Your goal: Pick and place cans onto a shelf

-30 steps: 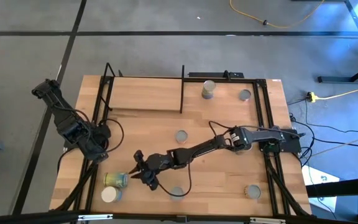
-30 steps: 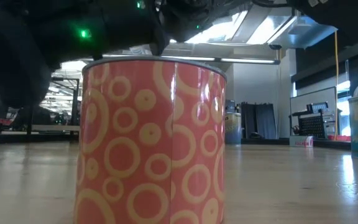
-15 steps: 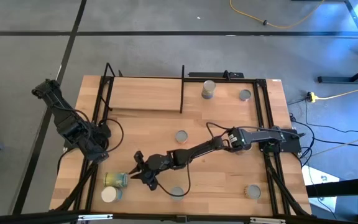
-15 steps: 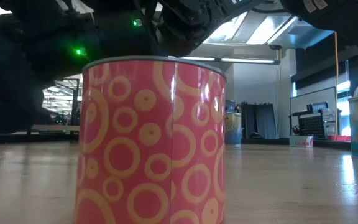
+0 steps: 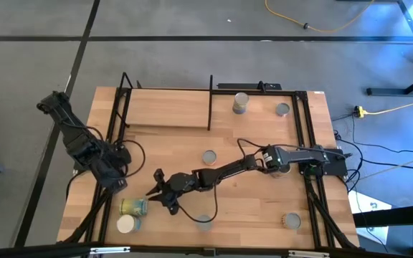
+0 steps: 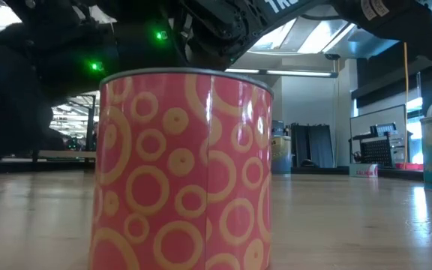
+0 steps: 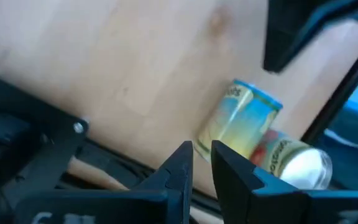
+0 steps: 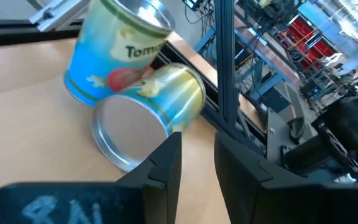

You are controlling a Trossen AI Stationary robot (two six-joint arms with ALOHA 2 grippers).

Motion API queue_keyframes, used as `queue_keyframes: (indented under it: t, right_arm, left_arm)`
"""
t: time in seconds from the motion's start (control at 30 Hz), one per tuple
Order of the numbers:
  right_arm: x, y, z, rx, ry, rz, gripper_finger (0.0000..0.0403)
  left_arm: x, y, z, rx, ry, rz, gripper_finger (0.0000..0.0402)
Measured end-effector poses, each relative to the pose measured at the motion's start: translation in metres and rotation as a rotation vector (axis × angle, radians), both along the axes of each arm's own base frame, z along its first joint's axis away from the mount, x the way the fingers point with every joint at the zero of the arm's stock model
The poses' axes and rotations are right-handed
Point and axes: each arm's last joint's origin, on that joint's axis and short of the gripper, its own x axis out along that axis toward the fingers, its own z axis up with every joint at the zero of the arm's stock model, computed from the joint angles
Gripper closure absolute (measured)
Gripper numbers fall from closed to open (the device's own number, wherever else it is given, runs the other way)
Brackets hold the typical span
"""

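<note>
Two cans sit at the table's near left corner. A yellow-blue can (image 5: 133, 207) (image 7: 244, 121) (image 8: 148, 112) lies on its side against an upright blue can (image 5: 126, 223) (image 7: 300, 165) (image 8: 114, 46). My right gripper (image 5: 151, 192) (image 8: 197, 146) is open just to the right of the lying can, pointing at it, with nothing between its fingers. My left gripper (image 5: 115, 183) (image 7: 202, 152) hangs above the left edge, fingers slightly apart and empty. The shelf (image 5: 167, 107) stands at the far left with nothing on its board.
More cans stand on the table: far right (image 5: 241, 102) (image 5: 283, 110), middle (image 5: 209, 157), near edge (image 5: 204, 221) (image 5: 290, 221). A pink can with circles (image 6: 182, 172) fills the low view. Black frame rods (image 5: 110, 140) run along the table's left and right sides.
My right gripper has edged a little toward the table's left edge, nearer the lying can. The cans have stayed where they were.
</note>
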Motion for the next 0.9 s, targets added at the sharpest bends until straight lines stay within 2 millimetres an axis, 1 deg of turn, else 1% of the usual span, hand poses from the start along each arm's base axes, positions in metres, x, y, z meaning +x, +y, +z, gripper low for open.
queue_keyframes:
  t: [0.1,0.3,0.47,0.7,0.9]
  right_arm:
    - [0.000,-0.001,-0.001,-0.009,0.005,-0.029,0.0305]
    - [0.000,-0.001,-0.001,-0.008,0.005,-0.032,0.0305]
    - [0.000,-0.001,-0.001,-0.008,0.005,-0.031,0.0305]
    - [0.000,0.000,0.000,-0.003,0.006,-0.013,0.0305]
    - [-0.001,0.001,-0.002,0.000,0.024,0.014,0.0305]
  left_arm:
    - [0.001,-0.010,-0.004,-0.038,0.069,-0.034,0.0350]
    - [0.001,-0.037,-0.015,-0.087,0.198,-0.102,0.0350]
    - [0.002,-0.060,-0.024,-0.081,0.201,-0.133,0.0350]
    - [0.002,-0.090,-0.048,-0.002,0.253,-0.188,0.0350]
    - [-0.001,-0.103,-0.064,0.105,0.246,-0.217,0.0350]
